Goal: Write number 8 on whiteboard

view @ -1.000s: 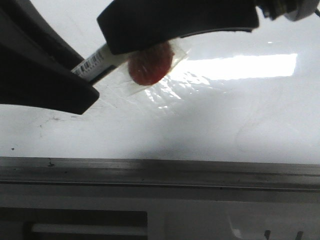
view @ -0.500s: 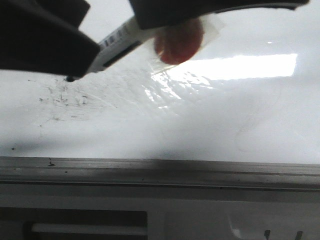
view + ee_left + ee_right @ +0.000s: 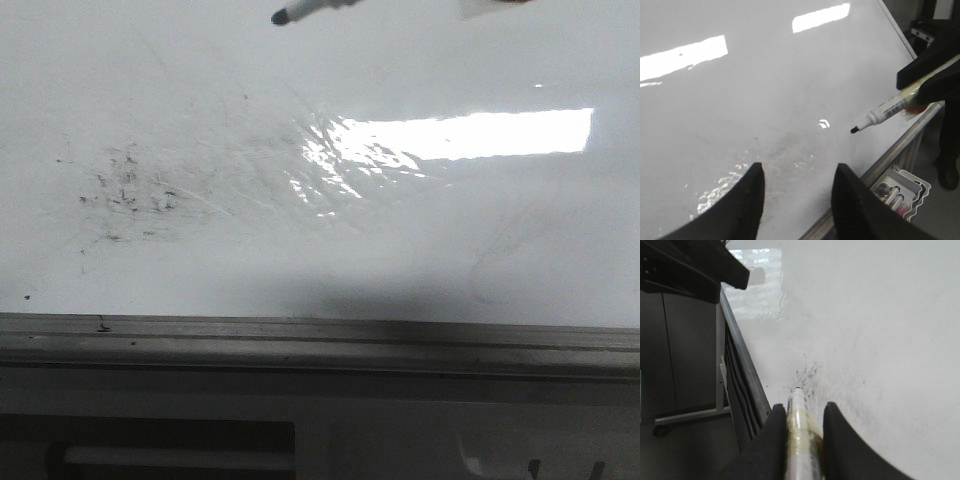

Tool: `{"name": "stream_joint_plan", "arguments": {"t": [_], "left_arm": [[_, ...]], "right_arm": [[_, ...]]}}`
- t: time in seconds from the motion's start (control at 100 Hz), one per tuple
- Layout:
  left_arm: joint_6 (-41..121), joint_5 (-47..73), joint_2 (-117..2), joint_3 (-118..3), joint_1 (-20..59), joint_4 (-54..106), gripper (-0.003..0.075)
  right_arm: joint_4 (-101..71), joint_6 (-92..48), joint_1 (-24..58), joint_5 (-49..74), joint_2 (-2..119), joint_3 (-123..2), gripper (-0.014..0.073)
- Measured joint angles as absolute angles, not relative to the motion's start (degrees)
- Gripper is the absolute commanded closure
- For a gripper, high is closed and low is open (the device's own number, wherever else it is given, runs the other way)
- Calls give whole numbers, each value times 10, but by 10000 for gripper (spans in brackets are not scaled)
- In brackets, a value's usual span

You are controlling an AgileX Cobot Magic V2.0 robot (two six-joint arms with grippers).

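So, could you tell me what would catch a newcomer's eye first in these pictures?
Probably the bright glare strip on the glossy whiteboard, right of the middle in the front view. Next, the marker clamped in the right gripper, its black tip hanging above the board near the grey rail. Then the patch of black ink specks on the board's left; no 8 is visible.

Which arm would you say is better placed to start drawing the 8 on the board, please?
The right. Its gripper is shut on the marker, tip uncapped and pointing at the whiteboard. The left gripper is open and holds nothing. No 8 shows on the board yet.
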State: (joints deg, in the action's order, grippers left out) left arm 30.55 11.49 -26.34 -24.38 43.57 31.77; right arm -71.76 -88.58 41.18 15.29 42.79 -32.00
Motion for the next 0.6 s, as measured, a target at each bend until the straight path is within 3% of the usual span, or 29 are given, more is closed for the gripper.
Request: {"name": "stream_joint_plan", "arguments": {"t": [0.1, 0.22, 0.6], "left_arm": [[296, 111, -238, -215, 417, 344, 616], [294, 108, -225, -198, 404, 362, 657], [293, 107, -223, -197, 404, 370, 662]], "right_arm": [[-717, -886, 412, 141, 424, -320, 654], [-717, -886, 412, 136, 424, -320, 654], [-716, -886, 412, 136, 424, -319, 654]]}}
